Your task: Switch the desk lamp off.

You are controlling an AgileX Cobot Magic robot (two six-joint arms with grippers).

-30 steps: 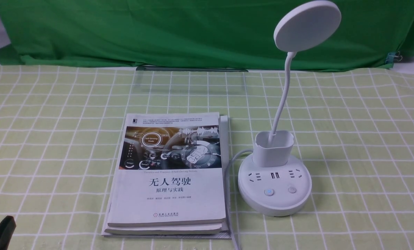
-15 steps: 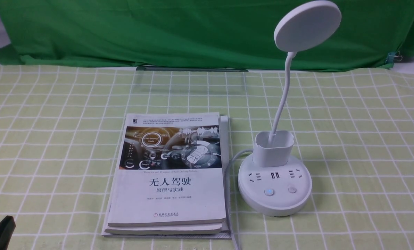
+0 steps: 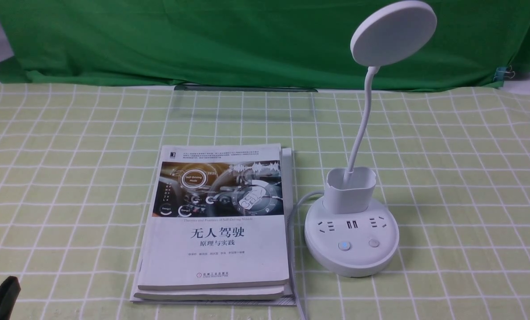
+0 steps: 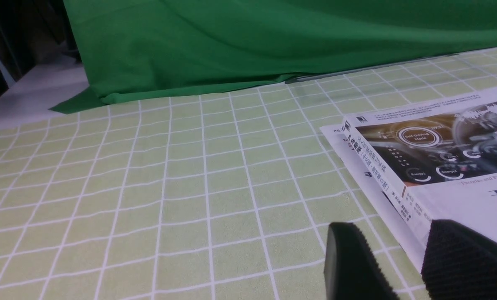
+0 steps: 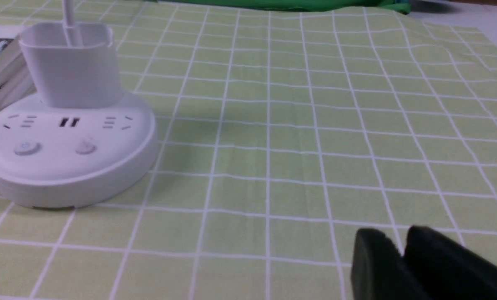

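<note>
The white desk lamp (image 3: pixel 351 240) stands right of centre in the front view, with a flat round head (image 3: pixel 393 33), a thin bent neck, a cup holder (image 3: pixel 350 190) and a round base with sockets. Two buttons sit on the base; the left one (image 3: pixel 344 246) glows faintly blue, the right one (image 3: pixel 373 242) is plain. The base also shows in the right wrist view (image 5: pixel 65 150). My left gripper (image 4: pixel 392 250) is open and empty, well above the table at the near left, beside the books. My right gripper (image 5: pixel 400 246) is part open and empty, near the cloth to the right of the lamp base.
A stack of books (image 3: pixel 216 222) lies just left of the lamp, and shows in the left wrist view (image 4: pixel 436 158). The lamp's grey cord (image 3: pixel 294 213) runs between the books and the base. A green backdrop (image 3: pixel 247 40) hangs along the far edge of the checked tablecloth (image 3: pixel 469 178).
</note>
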